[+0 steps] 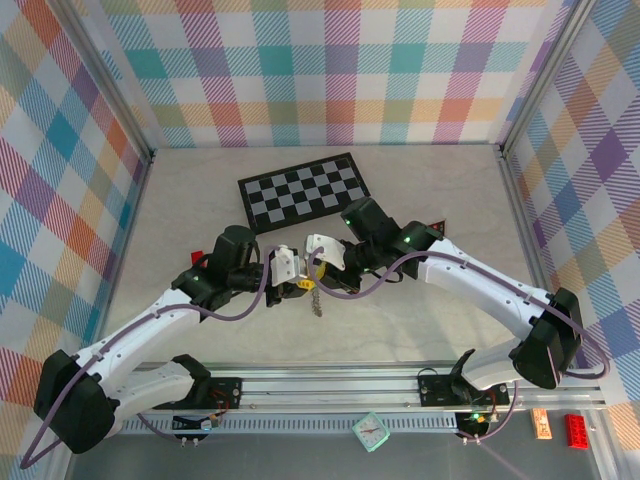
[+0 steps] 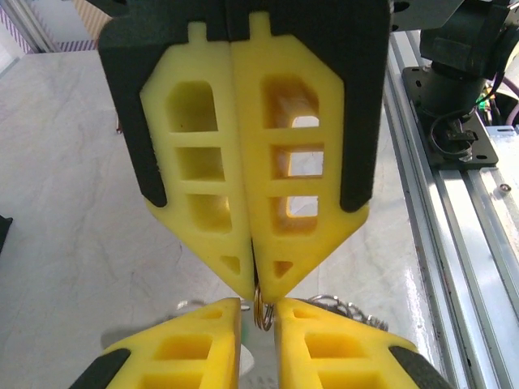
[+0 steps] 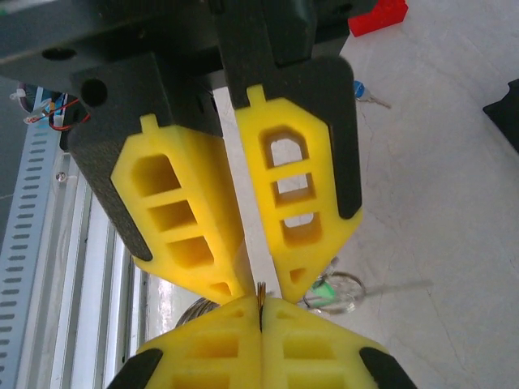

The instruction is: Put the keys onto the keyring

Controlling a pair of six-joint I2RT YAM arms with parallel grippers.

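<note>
Nearest the lens, the right gripper point(image 3: 261, 301) shows two blocky yellow plastic fingers, latticed with square hollows and backed by black shells. They are pressed flat together, pinching the edge of the thin silver wire keyring point(image 2: 263, 316) at their tips. The left gripper point(image 2: 258, 304), of the same yellow lattice build, meets it tip to tip from the opposite side. Its fingers stand a narrow gap apart, with the wire in that gap.

Beneath them spreads the pale marbled tabletop point(image 1: 430, 190), smooth and faintly glossy. Toward its far side lies a flat black-and-white chessboard point(image 1: 305, 190), set at a slant. The keyring is held above the middle of the table, its fringe of small silver metal keys dangling under the two grippers.

A small red plastic block point(image 3: 377, 16) sits on the table, with the tiny blue-headed key point(image 3: 362, 91) near it, well apart from the keyring. The tiny green-headed key point(image 3: 324, 292) hangs from the keyring just below the meeting fingertips.
</note>
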